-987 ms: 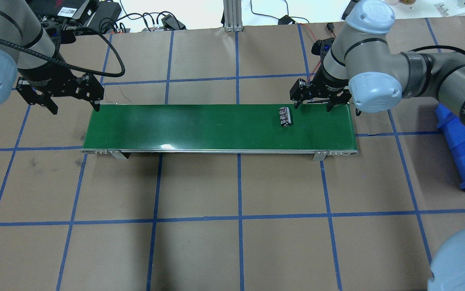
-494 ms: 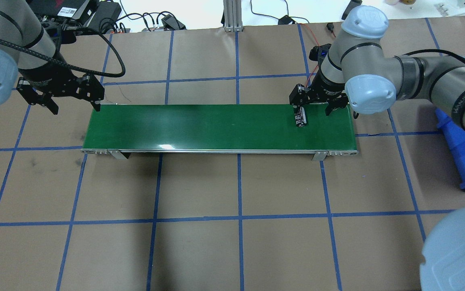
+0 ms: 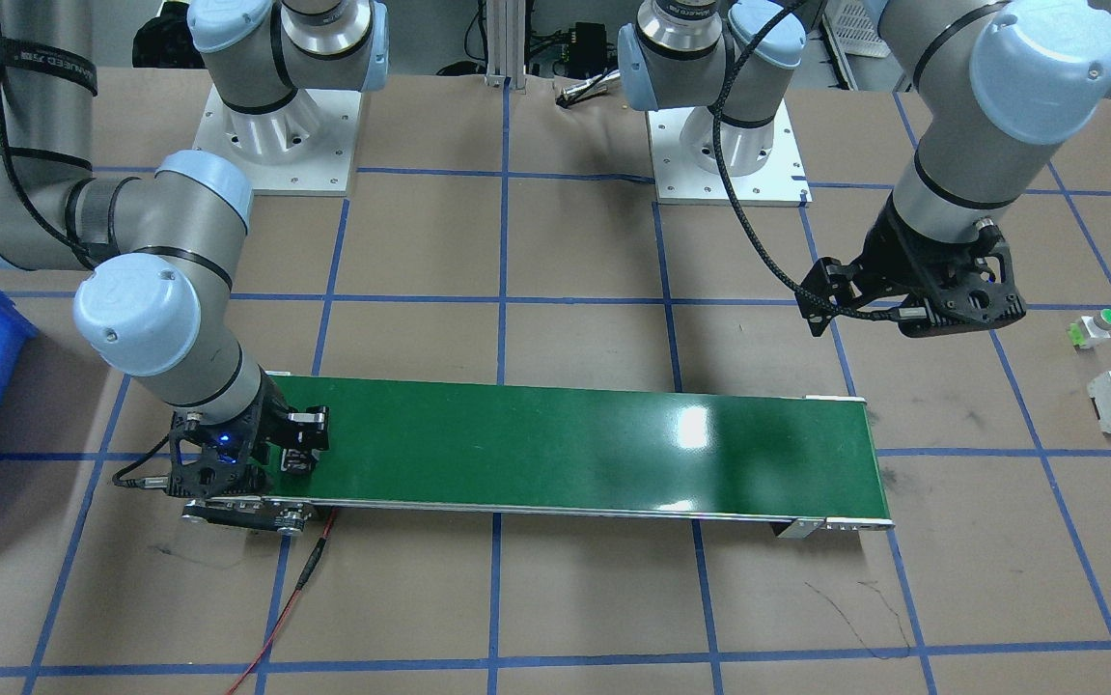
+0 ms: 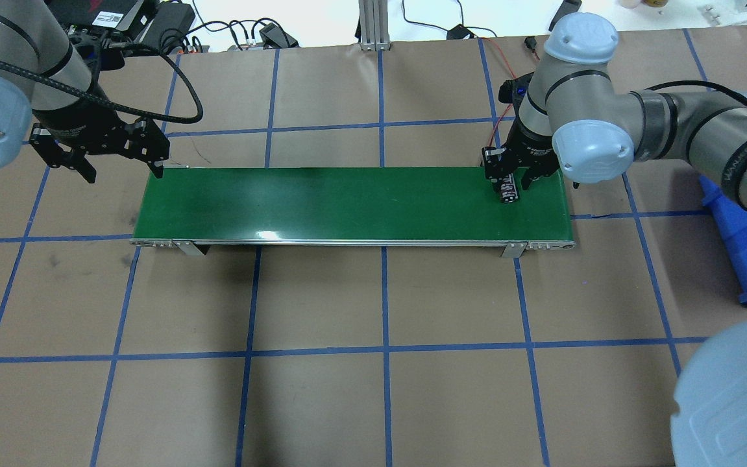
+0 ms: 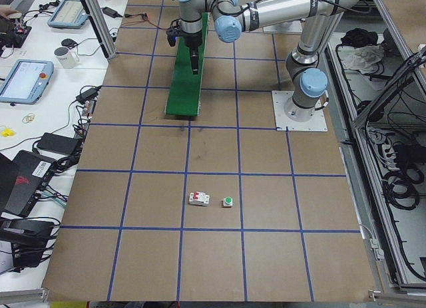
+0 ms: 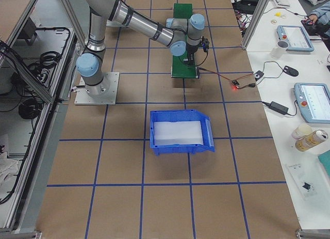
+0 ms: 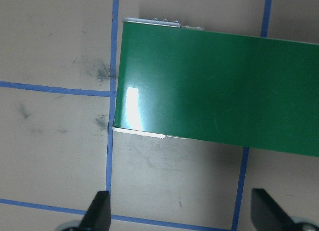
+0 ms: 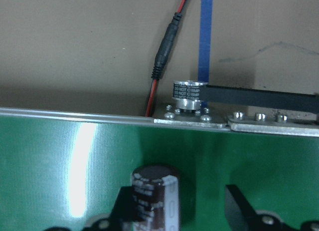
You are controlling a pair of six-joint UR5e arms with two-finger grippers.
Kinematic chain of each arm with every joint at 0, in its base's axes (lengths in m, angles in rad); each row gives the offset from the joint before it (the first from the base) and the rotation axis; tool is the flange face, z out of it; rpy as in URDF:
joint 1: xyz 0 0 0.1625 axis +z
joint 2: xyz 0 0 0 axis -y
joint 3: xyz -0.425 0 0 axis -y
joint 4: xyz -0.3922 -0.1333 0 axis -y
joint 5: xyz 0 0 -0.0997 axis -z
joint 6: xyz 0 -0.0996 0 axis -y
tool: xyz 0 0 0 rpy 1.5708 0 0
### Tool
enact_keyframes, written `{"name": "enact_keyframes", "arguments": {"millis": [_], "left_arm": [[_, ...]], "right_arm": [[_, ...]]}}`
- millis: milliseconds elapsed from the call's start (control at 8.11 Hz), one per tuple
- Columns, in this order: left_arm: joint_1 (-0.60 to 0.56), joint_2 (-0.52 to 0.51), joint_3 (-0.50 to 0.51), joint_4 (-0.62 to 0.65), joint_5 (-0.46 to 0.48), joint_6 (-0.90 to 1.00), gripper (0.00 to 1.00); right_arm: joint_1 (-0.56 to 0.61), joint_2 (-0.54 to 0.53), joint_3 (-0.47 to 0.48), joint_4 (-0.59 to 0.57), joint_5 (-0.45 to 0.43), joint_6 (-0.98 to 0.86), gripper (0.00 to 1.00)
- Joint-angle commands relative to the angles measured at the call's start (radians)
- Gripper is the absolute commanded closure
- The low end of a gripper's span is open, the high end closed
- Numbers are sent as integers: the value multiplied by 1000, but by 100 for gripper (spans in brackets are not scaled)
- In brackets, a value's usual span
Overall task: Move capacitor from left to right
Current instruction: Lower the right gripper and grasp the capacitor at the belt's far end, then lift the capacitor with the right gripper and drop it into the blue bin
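We're at the grasp step: the right gripper (image 4: 508, 176) straddles the capacitor (image 4: 510, 192) lying at the belt's (image 4: 347, 201) right end, fingers spread with one touching, so next comes pinch and lift; the left gripper (image 4: 121, 170) hangs spread off the belt's left end.

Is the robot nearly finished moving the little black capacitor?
Not yet. Done: the capacitor lies at the right end of the green conveyor belt. In hand: the right gripper straddles it, but a gap shows beside one finger, so there is no grip yet. Left: close and lift it off. The left gripper hangs open at the belt's other end.
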Motion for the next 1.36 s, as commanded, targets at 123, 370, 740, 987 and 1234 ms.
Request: {"name": "enact_keyframes", "arguments": {"millis": [123, 370, 740, 987, 1234], "left_arm": [[-2, -5, 3, 2, 1, -2, 0], [-29, -2, 8, 2, 0, 11, 0], [-51, -7, 7, 4, 0, 14, 0], [-51, -5, 7, 2, 3, 15, 0], [-51, -5, 7, 4, 3, 15, 0]], "right_arm": [[-13, -16, -18, 40, -54, -7, 100], [-63, -50, -104, 116, -70, -15, 100], [-279, -93, -203, 224, -117, -226, 100], [-472, -90, -206, 214, -128, -524, 100], [-615, -79, -205, 186, -120, -740, 100]]}}
